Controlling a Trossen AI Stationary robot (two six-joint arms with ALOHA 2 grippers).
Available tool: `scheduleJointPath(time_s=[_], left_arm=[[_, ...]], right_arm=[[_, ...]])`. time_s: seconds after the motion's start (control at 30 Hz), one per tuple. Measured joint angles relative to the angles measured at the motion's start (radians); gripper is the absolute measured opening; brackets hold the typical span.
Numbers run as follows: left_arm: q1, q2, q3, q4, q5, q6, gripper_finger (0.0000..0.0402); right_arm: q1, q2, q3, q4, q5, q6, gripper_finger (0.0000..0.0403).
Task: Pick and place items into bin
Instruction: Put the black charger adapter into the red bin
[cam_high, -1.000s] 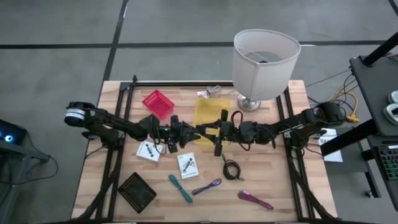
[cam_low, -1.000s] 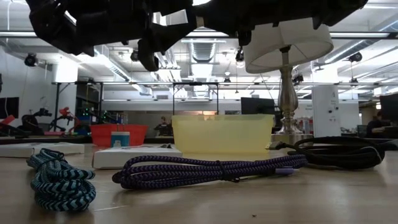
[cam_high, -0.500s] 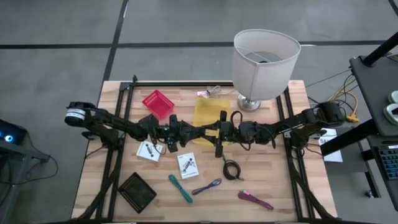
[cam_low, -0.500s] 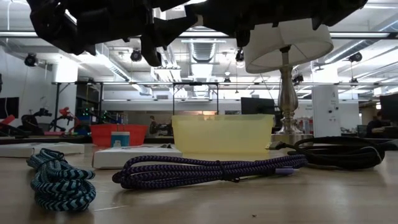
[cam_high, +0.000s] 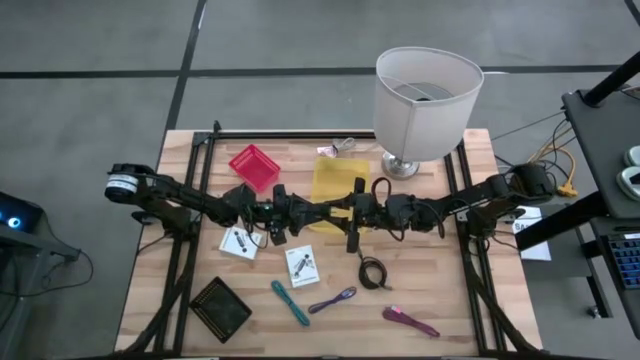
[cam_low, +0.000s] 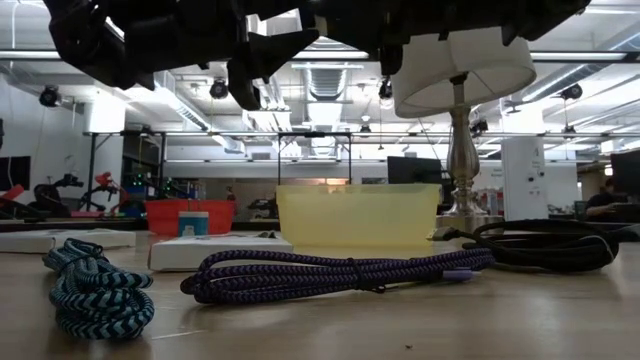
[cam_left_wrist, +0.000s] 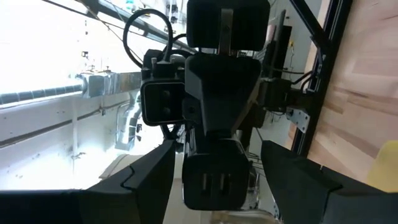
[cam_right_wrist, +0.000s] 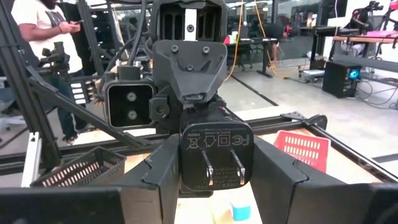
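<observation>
Both grippers are meeting above table centre, over the yellow bin (cam_high: 333, 183). Right gripper (cam_right_wrist: 214, 180) is gripping a black plug adapter (cam_right_wrist: 215, 157); left gripper (cam_left_wrist: 214, 165), jaws wide, is straddling it. Purple cable (cam_high: 333, 299) is lying toward 6 o'clock.

A wooden plank desk (cam_high: 440, 300) fills the middle of the high view, framed by black metal rails (cam_high: 185, 262). At its upper right stands a lamp with a white drum lampshade (cam_high: 428, 88) on a silvery metal base (cam_high: 400, 166). In the low view its shade (cam_low: 462, 72) sits at upper right. Grey floor (cam_high: 90, 70) surrounds the desk. A dark side table (cam_high: 612, 140) shows at the right edge. A person in a white shirt (cam_right_wrist: 42, 31) stands at upper left of the right wrist view.
</observation>
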Motion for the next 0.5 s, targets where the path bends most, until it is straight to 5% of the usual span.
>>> scheduleJointPath(time_s=[0.5], left_arm=[[0.000, -0.001, 0.024, -0.004, 0.000, -0.010, 0.0134]], right_arm=[[-0.003, -0.003, 0.000, 0.005, -0.026, 0.036, 0.0141]])
